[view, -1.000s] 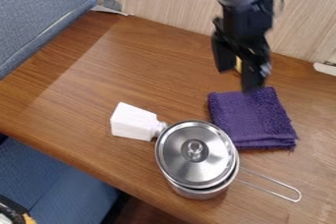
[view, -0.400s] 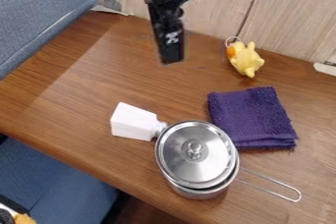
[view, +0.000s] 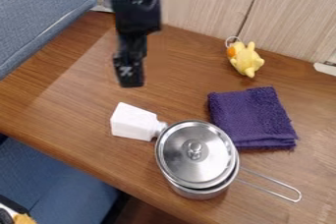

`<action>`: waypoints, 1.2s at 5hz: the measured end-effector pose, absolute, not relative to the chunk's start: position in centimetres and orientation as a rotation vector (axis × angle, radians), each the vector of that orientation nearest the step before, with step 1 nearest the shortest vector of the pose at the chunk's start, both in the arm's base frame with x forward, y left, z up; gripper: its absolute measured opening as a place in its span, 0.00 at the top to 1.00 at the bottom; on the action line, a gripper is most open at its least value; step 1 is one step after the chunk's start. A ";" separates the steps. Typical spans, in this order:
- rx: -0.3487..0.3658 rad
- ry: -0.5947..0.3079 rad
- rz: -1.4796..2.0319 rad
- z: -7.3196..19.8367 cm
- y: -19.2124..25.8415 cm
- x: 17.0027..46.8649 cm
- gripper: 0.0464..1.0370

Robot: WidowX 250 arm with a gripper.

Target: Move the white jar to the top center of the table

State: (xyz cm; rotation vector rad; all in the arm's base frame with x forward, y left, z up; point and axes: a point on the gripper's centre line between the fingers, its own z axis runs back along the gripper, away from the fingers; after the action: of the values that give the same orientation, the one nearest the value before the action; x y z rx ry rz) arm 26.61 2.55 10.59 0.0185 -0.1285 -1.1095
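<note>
One white jar (view: pixel 133 124), lying on its side left of the center of the frame, base toward the left, neck toward the right and just beside the pot (view: pixel 197 192). One black gripper (view: pixel 130 81), hanging at the upper left of the frame, above and apart from the jar; released or clenched, impossible to tell from this angle. One metal pot, at the lower center, with one lid (view: pixel 181 164), one knob (view: pixel 194 150) at the lid's middle, and one wire handle (view: pixel 269 178) toward the lower right. One folded purple cloth (view: pixel 249 120), right of center. One yellow toy (view: pixel 246 62) with one ring (view: pixel 232 37), at the upper right. One wooden table (view: pixel 66 105) beneath all; two blue padded areas, upper left (view: pixel 46 16) and lower left (view: pixel 52 179).
</note>
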 end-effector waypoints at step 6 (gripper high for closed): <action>0.015 0.048 -1.107 0.4 3.0 26.4 0.04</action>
State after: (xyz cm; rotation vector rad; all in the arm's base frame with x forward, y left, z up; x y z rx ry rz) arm 26.44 2.98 0.38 0.0148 0.0484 -1.1073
